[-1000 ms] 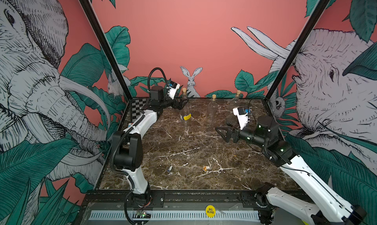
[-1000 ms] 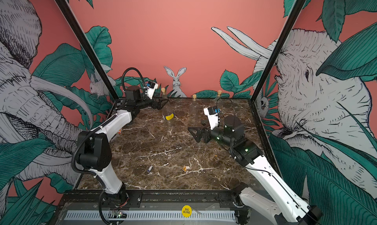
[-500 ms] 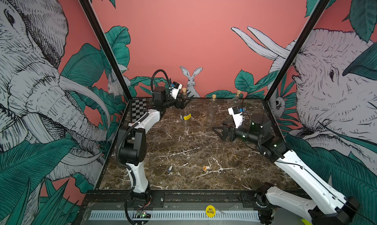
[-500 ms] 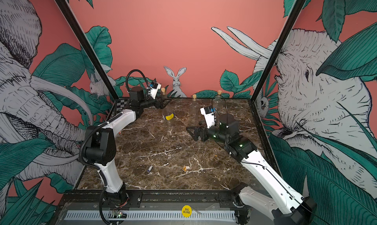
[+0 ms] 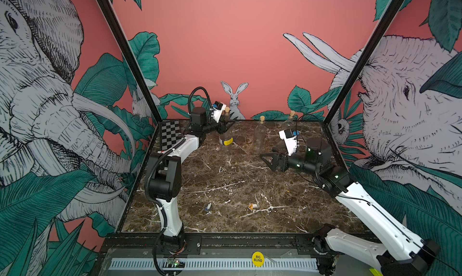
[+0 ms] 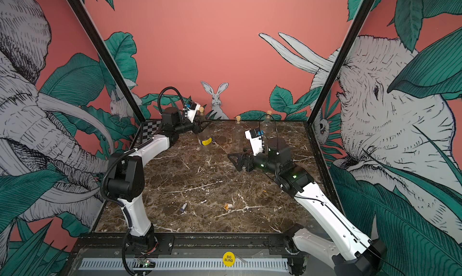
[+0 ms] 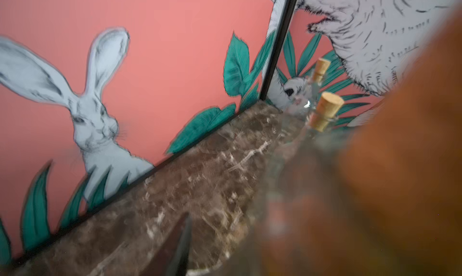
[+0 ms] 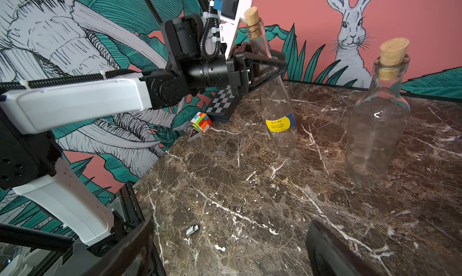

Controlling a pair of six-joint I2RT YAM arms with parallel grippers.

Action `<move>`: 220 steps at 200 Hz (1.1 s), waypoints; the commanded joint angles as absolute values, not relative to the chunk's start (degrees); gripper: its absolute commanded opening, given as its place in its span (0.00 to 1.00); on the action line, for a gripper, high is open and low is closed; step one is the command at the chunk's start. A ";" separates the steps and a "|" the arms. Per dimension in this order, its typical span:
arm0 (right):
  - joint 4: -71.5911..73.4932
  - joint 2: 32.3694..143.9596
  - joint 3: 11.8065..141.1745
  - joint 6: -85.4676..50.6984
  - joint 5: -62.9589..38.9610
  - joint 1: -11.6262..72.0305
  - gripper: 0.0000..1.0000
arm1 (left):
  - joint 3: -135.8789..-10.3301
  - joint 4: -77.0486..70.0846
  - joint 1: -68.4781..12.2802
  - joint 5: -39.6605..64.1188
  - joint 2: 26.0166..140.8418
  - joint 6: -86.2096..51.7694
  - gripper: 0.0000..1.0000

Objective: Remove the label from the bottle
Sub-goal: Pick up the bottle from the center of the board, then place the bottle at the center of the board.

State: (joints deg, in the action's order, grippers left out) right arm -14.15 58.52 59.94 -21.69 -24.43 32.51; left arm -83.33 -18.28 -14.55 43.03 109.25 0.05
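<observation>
A clear corked bottle with a yellow and blue label low on its body stands at the far left of the marble table, near the back wall. The left gripper reaches in at the bottle's neck with one jaw on each side of the glass, though I cannot tell whether they press on it. The right gripper hangs over the table's right half, well apart from that bottle, jaws spread wide and holding nothing, near a second corked bottle.
</observation>
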 commanded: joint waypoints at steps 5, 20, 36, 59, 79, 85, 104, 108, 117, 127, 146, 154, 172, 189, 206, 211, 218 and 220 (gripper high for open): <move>-13.05 58.45 61.34 -22.23 -23.33 32.34 0.92 | -81.58 -19.73 -14.57 43.73 108.16 -1.45 0.25; -13.18 58.54 61.59 -22.24 -23.02 32.34 0.92 | -80.68 -20.41 -14.59 43.67 107.52 -1.67 0.15; -13.11 58.62 61.85 -22.21 -22.97 32.34 0.92 | -80.06 -21.02 -14.59 43.51 106.73 -2.57 0.11; -12.98 58.37 61.96 -22.41 -22.70 32.35 0.91 | -78.59 -22.50 -14.68 44.20 104.38 -3.96 0.03; -12.71 57.67 61.94 -22.59 -22.16 32.37 0.91 | -75.98 -24.22 -14.68 44.23 101.68 -4.73 0.00; -12.74 57.38 61.96 -22.59 -21.94 32.34 0.91 | -74.82 -24.89 -14.76 44.05 100.72 -4.82 0.00; -12.73 56.33 61.96 -22.42 -21.07 32.35 0.91 | -69.90 -30.30 -15.02 44.66 97.32 -5.99 0.00; -12.74 56.12 61.82 -22.41 -20.82 32.39 0.91 | -68.63 -31.91 -15.05 45.25 96.49 -6.18 0.00; -12.68 55.45 61.70 -22.32 -20.15 32.34 0.91 | -65.67 -35.76 -15.24 46.21 94.31 -7.36 0.00; -12.62 54.65 61.28 -22.24 -19.23 32.38 0.91 | -62.75 -37.85 -15.53 46.86 91.68 -8.35 0.00; -12.15 53.27 60.48 -22.30 -17.44 32.35 0.90 | -58.81 -35.61 -16.93 50.13 85.99 -6.18 0.00; -12.04 52.66 60.00 -22.32 -16.83 32.39 0.90 | -57.00 -34.60 -18.03 51.83 83.61 -4.03 0.00; -12.29 51.50 59.17 -22.43 -16.05 32.38 0.90 | -54.21 -29.99 -20.54 54.40 78.62 0.64 0.00; -12.64 50.50 57.92 -22.50 -16.46 32.35 0.90 | -52.38 -27.14 -22.45 56.79 75.15 3.89 0.00; -12.04 49.53 55.63 -22.15 -18.89 32.34 0.89 | -49.80 -26.94 -23.69 56.55 72.27 6.49 0.00; -11.73 49.28 54.74 -21.50 -20.23 32.34 0.89 | -49.22 -26.90 -23.94 56.27 71.64 7.09 0.00; -11.32 48.93 53.37 -20.48 -22.43 32.34 0.88 | -48.68 -26.68 -24.12 56.03 71.01 7.83 0.00; -11.16 48.84 52.81 -20.13 -23.12 32.34 0.88 | -48.58 -26.64 -24.16 56.00 70.84 7.93 0.00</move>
